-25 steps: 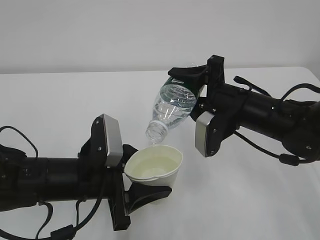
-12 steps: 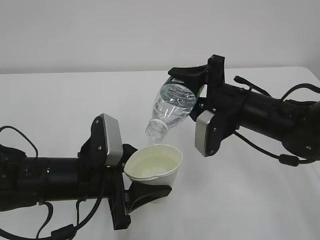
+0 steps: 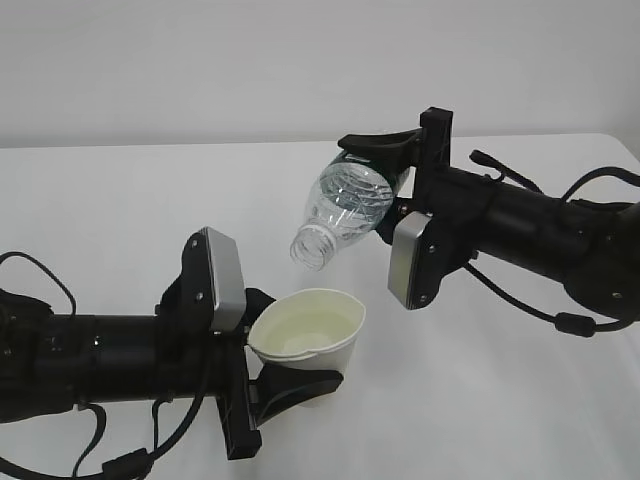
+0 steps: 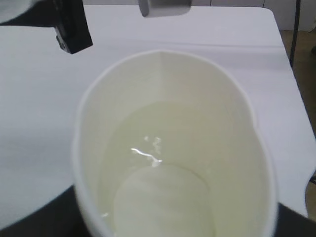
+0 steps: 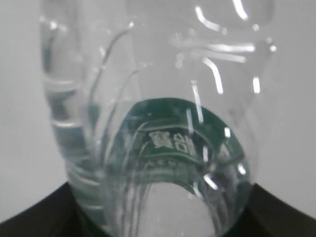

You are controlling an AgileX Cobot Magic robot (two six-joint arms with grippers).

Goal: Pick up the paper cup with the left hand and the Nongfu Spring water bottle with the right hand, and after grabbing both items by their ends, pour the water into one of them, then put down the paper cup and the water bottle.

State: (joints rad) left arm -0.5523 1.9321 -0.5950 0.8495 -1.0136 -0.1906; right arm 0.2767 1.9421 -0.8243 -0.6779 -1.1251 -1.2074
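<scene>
Judging by the table (image 3: 120, 200) well below both, neither was being set down. Bottle (image 3: 343, 214), clamped by right hand (image 3: 400, 170), was tilted neck-down above cup (image 3: 307, 344); cup, upright, was clamped by left hand (image 3: 262, 372), water (image 4: 158, 197) inside.

a broad, smooth white table (image 3: 120, 210) is filling most of the exterior view, its far edge running straight across. behind it a plain pale grey wall (image 3: 250, 60) is rising, bare and evenly lit. soft, diffuse light is falling over the tabletop, leaving only faint shadows. in the left wrist view, a strip of tan floor (image 4: 303, 84) is showing beyond the table's rounded corner.
</scene>
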